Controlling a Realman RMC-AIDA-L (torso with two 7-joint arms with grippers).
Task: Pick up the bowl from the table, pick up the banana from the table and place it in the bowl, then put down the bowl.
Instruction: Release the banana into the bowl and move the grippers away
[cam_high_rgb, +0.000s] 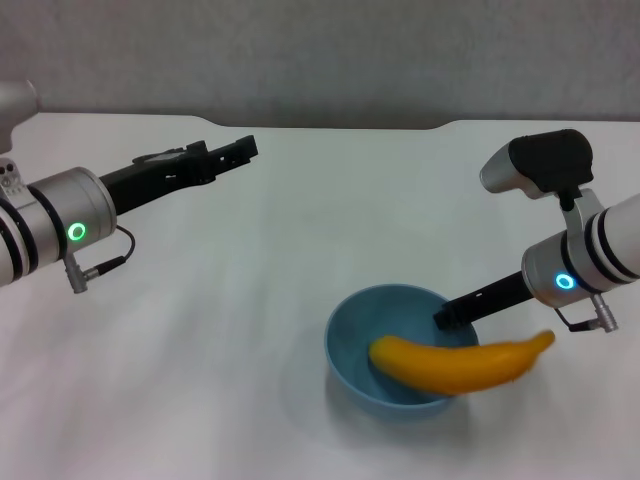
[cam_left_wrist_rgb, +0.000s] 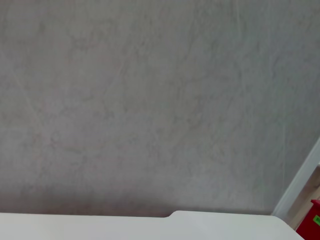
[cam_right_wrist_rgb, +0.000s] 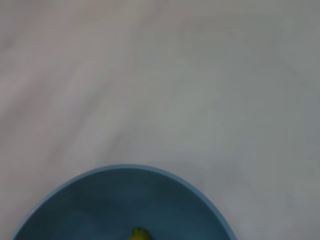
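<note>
The light-blue bowl (cam_high_rgb: 347, 362) sits on the white table (cam_high_rgb: 290, 250) at the front, right of the middle. The yellow banana (cam_high_rgb: 460, 366) lies in it, its right end sticking out over the rim. My right gripper (cam_high_rgb: 446, 314) comes in from the right and is shut on the bowl's right rim. In the right wrist view the bowl (cam_right_wrist_rgb: 125, 200) fills the lower edge with the banana's tip (cam_right_wrist_rgb: 139, 234) just showing. My left gripper (cam_high_rgb: 238, 151) hangs above the table at the far left, well away from the bowl.
The table's far edge with its notch (cam_high_rgb: 440, 126) runs along a grey wall. The left wrist view shows that wall, the table edge (cam_left_wrist_rgb: 100, 226) and a red object (cam_left_wrist_rgb: 311, 220) off to the side.
</note>
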